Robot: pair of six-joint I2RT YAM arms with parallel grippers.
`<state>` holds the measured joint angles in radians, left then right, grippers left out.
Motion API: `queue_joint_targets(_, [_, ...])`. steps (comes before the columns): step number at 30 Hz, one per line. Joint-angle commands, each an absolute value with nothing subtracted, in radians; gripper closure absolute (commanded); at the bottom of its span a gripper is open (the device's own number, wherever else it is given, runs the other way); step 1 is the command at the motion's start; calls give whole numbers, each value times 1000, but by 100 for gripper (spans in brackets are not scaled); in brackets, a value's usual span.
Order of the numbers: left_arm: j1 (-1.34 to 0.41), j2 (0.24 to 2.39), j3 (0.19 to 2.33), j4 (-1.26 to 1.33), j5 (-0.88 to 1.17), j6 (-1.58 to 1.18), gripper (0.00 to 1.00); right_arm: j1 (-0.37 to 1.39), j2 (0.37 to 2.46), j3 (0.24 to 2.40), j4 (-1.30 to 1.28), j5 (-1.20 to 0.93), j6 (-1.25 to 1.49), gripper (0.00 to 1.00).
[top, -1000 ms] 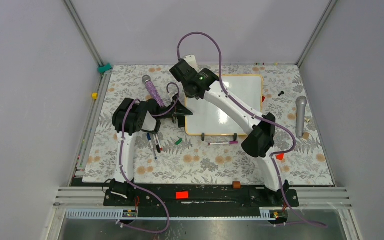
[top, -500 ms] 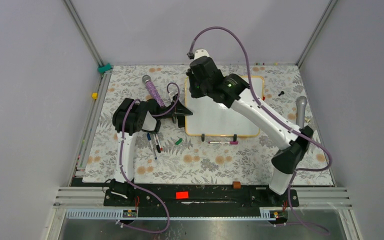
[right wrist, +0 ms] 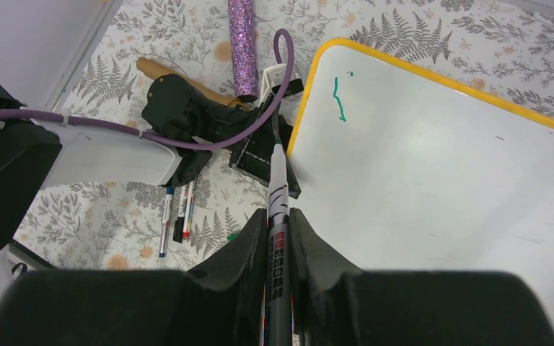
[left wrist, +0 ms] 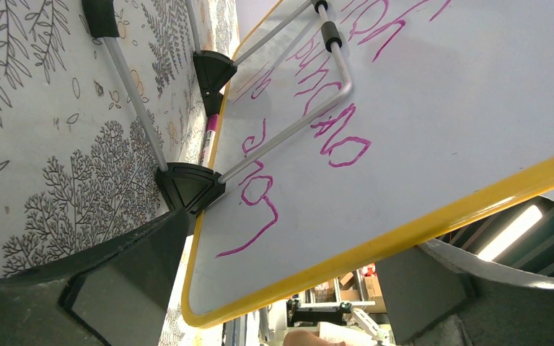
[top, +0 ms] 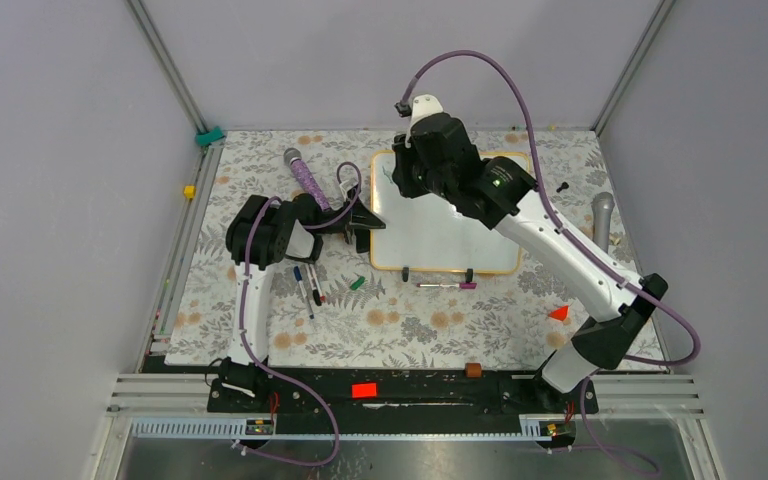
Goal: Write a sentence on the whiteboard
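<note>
The whiteboard [top: 450, 225], white with a yellow frame, lies propped on the floral cloth. My right gripper [top: 405, 178] hovers over its upper left part. In the right wrist view this gripper [right wrist: 279, 213] is shut on a grey marker [right wrist: 277, 184] whose tip points at the board's left edge [right wrist: 297, 137]. Of the sentence, a short green stroke [right wrist: 340, 99] shows near the top left corner. My left gripper [top: 365, 222] stands open astride the left edge. The left wrist view shows this gripper [left wrist: 292, 241] with the yellow frame [left wrist: 404, 234] between its jaws, and magenta writing [left wrist: 343, 137] on the underside.
A purple glitter microphone [top: 303, 175] lies left of the board, a grey one [top: 602, 215] to its right. Several pens [top: 307, 285] and a green cap [top: 357, 283] lie by the left arm. A magenta marker [top: 447, 285] lies in front of the board.
The right arm has swung its elbow further to the right and lifted the marker higher above the board. The left arm has not moved.
</note>
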<state>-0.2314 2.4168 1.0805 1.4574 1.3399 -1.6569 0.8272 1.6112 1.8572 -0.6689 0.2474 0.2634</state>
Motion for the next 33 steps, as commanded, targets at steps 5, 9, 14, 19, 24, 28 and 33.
queue_joint_targets(5, [-223,2484,1039,1472,1357,-1579,1,802,1501,1780,-630,226,229,100])
queue_joint_targets(9, [-221,2424,1007,1475,1347,-1517,1,788,1468,1736,-613,223,234,100])
queue_joint_targets(14, [-221,2289,959,1474,1341,-1419,1,771,1452,1721,-611,219,235,100])
queue_joint_targets(19, [-220,2220,928,1474,1335,-1384,1,761,1445,1727,-612,208,233,100])
queue_joint_targets(24, [-221,2181,881,1474,1320,-1365,1,755,1431,1722,-612,209,228,100])
queue_joint_targets(28, [-220,2144,834,1474,1301,-1346,1,751,1416,1711,-612,210,229,100])
queue_joint_targets(33, [-195,2106,815,1474,1290,-1325,1,749,1408,1709,-613,201,233,100])
